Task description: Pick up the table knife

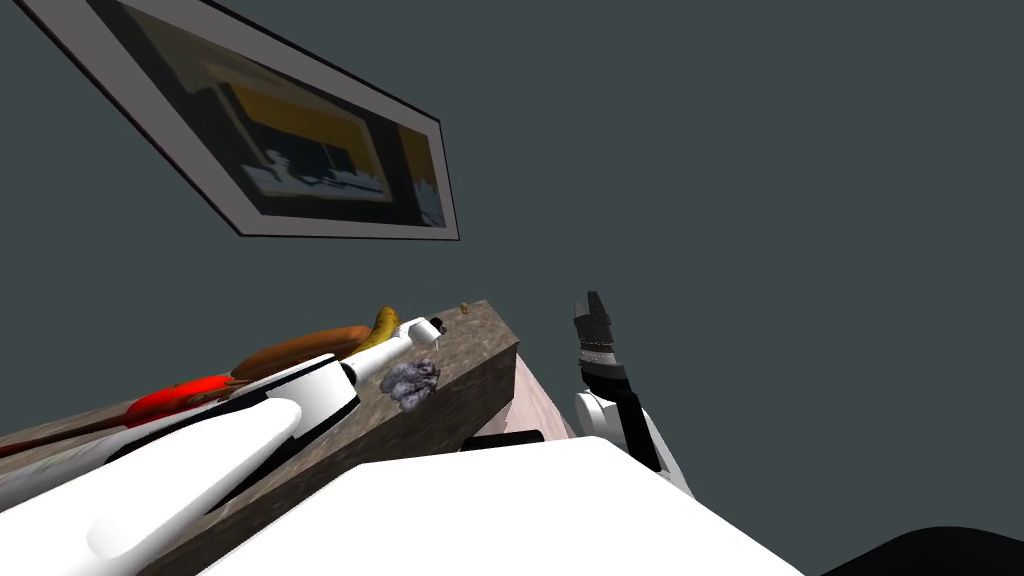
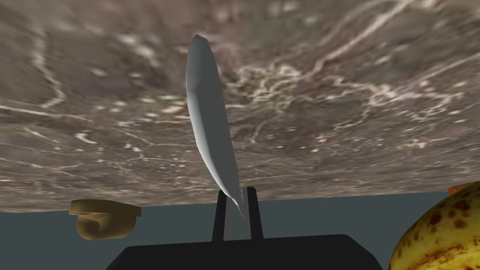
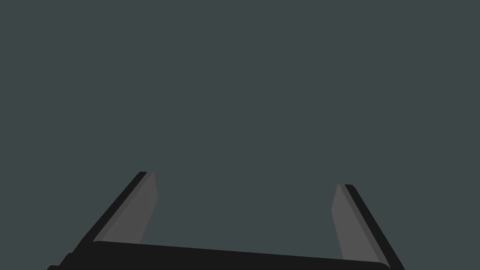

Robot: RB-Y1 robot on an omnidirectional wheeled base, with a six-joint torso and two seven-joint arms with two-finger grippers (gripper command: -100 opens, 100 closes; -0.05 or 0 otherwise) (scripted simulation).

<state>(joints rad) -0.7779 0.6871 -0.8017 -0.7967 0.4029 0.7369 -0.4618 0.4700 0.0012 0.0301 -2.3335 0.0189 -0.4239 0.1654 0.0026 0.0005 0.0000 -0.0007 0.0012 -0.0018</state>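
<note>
My left hand [image 2: 237, 192] is pinched on the thin end of the knife [image 2: 206, 122], a smooth grey blade pointing at the desk [image 2: 351, 93]. The grip is small, so I should squeeze tight and lift slowly, clear of the spotty yellow banana [image 2: 445, 234]. The desk looks like brown stone with white veins. My right hand [image 3: 245, 179] is spread and holds nothing

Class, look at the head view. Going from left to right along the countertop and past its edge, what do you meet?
red thing → long brown thing → yellow banana → left gripper, shut on the table knife → right gripper, open
</note>
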